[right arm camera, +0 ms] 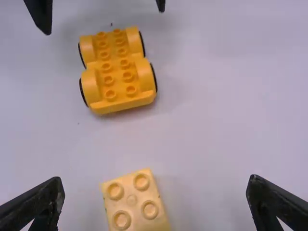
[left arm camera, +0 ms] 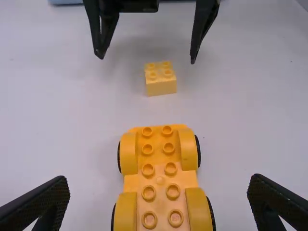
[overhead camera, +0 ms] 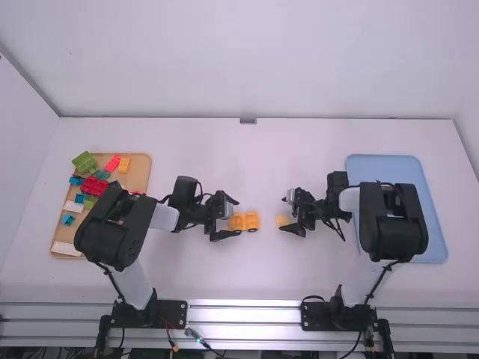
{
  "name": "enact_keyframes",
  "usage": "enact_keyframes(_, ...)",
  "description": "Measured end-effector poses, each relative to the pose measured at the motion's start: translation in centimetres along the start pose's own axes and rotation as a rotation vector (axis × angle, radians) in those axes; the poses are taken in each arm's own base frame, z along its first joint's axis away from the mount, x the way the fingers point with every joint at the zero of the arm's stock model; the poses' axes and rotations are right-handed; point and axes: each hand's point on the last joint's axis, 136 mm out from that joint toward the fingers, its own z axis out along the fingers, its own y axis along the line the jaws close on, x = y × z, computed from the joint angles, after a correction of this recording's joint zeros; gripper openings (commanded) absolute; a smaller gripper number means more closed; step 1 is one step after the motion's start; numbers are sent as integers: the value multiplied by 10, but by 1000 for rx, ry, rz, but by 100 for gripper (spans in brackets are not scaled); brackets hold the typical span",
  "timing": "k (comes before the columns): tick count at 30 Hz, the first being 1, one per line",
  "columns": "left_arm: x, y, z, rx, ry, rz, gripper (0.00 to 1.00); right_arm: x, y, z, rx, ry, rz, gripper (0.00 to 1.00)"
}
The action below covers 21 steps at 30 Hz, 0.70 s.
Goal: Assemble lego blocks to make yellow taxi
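- White tabletop (overhead camera: pixel 254 277) bears the yellow wheeled chassis (left arm camera: pixel 160 180), the yellow four-stud block (right arm camera: pixel 133 201) near it.
- Left gripper (left arm camera: pixel 160 185): fingers spread wide, empty; the chassis looks light, stiff, apt to roll, best gripped across its fenders.
- Right gripper (right arm camera: pixel 155 183): wide open, empty; the block is likely slick and rigid, best pinched by opposite flat sides.

The left arm (overhead camera: pixel 112 224) and right arm (overhead camera: pixel 393 224) bend inward. Left gripper (overhead camera: pixel 239 217) and right gripper (overhead camera: pixel 282 214) face each other, fingers (left arm camera: pixel 45 202) parted wide.
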Motion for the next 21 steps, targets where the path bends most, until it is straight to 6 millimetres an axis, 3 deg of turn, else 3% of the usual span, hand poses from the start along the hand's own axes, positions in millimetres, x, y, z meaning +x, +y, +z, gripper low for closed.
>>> enact_keyframes(5, 0, 0, 0, 2, 2, -8, 99, 5, 1, 2, -53, 14, -15, 100)
enact_keyframes(10, -1, 2, 0, 9, 7, -22, 99, 12, -6, 5, -55, 29, -55, 91)
enact_keyframes(13, -2, 5, 0, 9, 7, -23, 99, 17, -4, 7, -66, 35, -58, 76)
enact_keyframes(15, -3, 5, 0, 8, 6, -20, 99, 20, -2, 9, -75, 38, -61, 59)
enact_keyframes(21, -3, 6, 0, 8, 6, -20, 99, 21, 0, 9, -84, 42, -61, 43)
